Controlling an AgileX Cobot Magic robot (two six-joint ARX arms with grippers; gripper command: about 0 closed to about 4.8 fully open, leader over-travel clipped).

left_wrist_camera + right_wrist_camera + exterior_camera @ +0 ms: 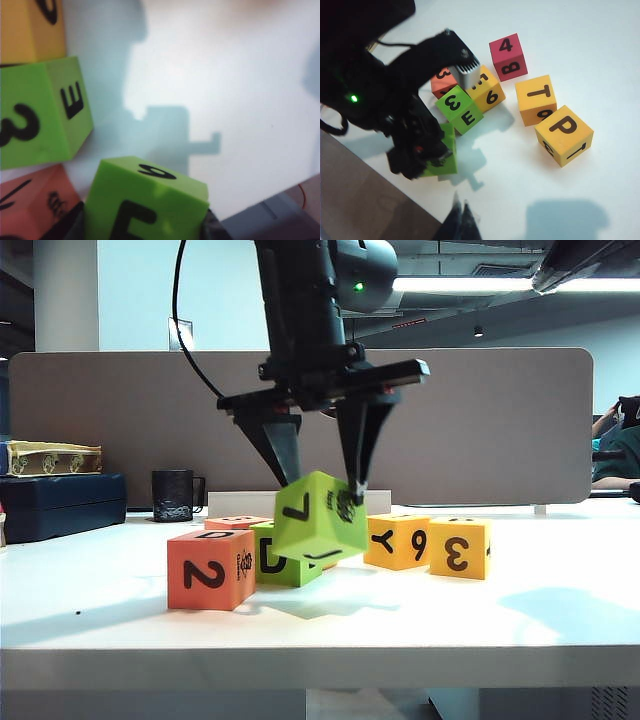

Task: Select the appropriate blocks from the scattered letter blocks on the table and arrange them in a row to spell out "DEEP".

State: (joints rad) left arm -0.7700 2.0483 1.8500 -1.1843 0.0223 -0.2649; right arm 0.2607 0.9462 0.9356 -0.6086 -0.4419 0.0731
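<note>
My left gripper (pixel 320 485) is shut on a lime-green block (pixel 320 518) showing 7, which hangs tilted above the table (pixel 320 640). In the left wrist view the held block (pixel 150 195) shows an E and sits between the dark fingers (pixel 214 229). Below it stand a red-orange block with 2 (pixel 205 570) and a lime-green block with D (pixel 280 560). That second green block (pixel 460 109) also shows 3 and E. Amber blocks with Y 6 (pixel 397 540) and 3 (pixel 458 547) stand to the right. My right gripper (pixel 461 212) is shut and holds nothing, over the bare table apart from the blocks.
A pink block with 4 and B (pixel 508 56), an amber T block (pixel 536 99) and an amber P block (pixel 564 134) lie beyond the cluster. A black mug (pixel 173 495) and a dark box (pixel 60 502) stand at the back left before a grey partition (pixel 500 420).
</note>
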